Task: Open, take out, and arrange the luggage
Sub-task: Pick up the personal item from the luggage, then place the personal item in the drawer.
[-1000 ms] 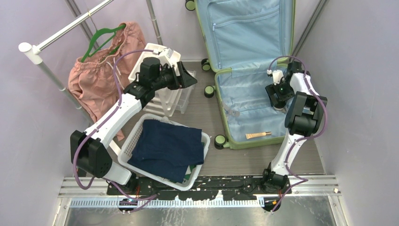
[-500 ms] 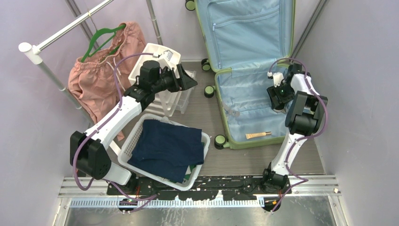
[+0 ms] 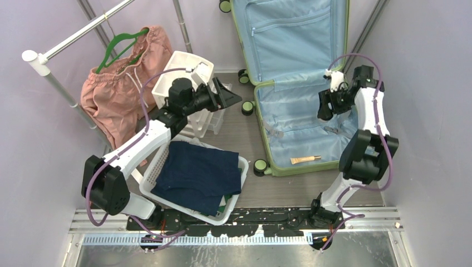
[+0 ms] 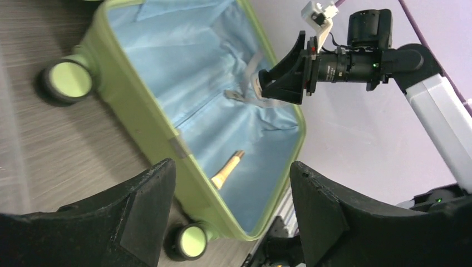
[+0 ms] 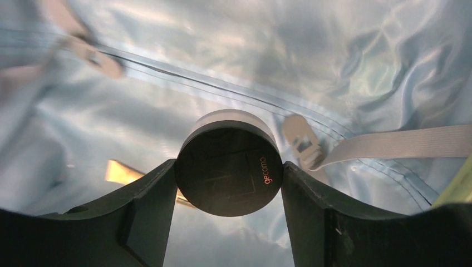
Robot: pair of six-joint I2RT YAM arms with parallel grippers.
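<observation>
A: What is closest to the arm bases?

B: The white basket (image 3: pixel 157 162), tilted, with a dark blue garment (image 3: pixel 195 175) filling it. It takes up the near left. To its right a strip of bare floor (image 3: pixel 251 136) runs back between the basket and the luggage (image 3: pixel 289 168).

A: And the luggage itself?

B: It lies open on the right. The near half is flat on the floor, blue lining up. Its green rim runs close along the right wall, with little room on that side. A flat tan item (image 3: pixel 305 159) rests on the lining near the front rim.

A: The right tool (image 3: pixel 326 107)?

B: Above the lining of the flat half, towards its far right, clear of the rim. Its fingers are clamped on a round black container (image 5: pixel 229 169), which touches both. Below it lie a grey strap and its buckle (image 5: pixel 300 142).

A: The left tool (image 4: pixel 232 172)?

B: Spread wide, nothing between its fingers. It hangs over the floor strip just left of the luggage, pointing at it, apart from the rim.

A: Farther back?

B: The white drawer unit (image 3: pixel 189 62) sits just behind the left arm. The luggage's other half stands upright against the back wall. On the far left, pink shorts (image 3: pixel 111 94) hang from a rail (image 3: pixel 72 40).
</observation>
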